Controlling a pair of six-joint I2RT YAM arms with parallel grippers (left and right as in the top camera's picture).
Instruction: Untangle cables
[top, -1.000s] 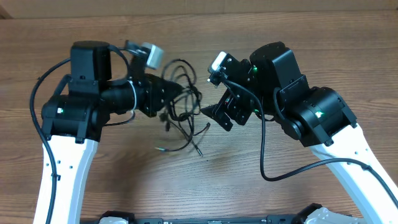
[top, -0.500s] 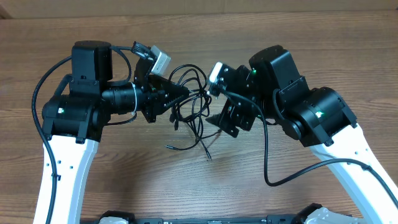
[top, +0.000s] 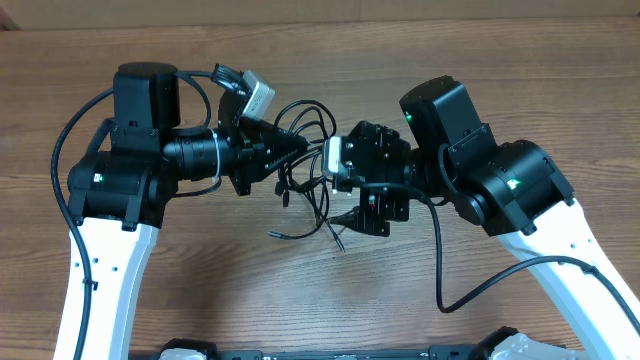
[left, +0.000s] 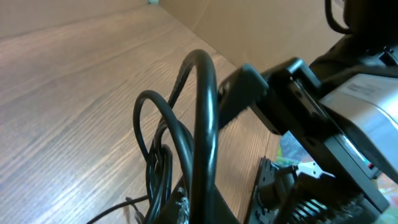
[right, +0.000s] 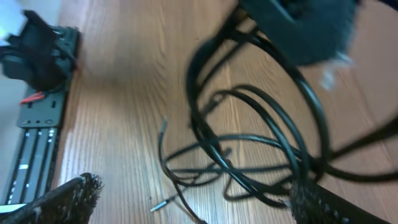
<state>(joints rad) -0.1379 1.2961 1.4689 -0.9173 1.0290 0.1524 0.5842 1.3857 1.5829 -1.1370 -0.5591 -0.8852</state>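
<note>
Separating the cables (top: 312, 185) at this point looks like a matter of picking one strand out of the bundle, not grabbing the lot. The left claw (top: 283, 152) is pinched together on the upper loops of the cables, holding the knot raised above the tabletop (top: 230, 300) between the two arms. The lower strands droop, and a loose plug end (right: 160, 201) lies low by the wood. The right claw (right: 193, 200) stands wide apart with nothing in it, hanging over the drooping loops. In the right wrist view its two fingers (right: 71, 194) frame several crossing strands at once. My judgement is that closing here would catch more than one cord and only tighten the tangle. The better move is to shift toward the strand that runs out to the free plug end, where it lies apart from the others, and close on that alone. Once it is held, a slow pull away from the left claw, along the line the strand takes, should let it slide through the loops; a sideways jerk risks cinching a loop round the plug. The left claw should hold firm as the anchor. The wrist view is blurred, so which strand crosses over which cannot be told, and the grasp is best judged from overhead.
</note>
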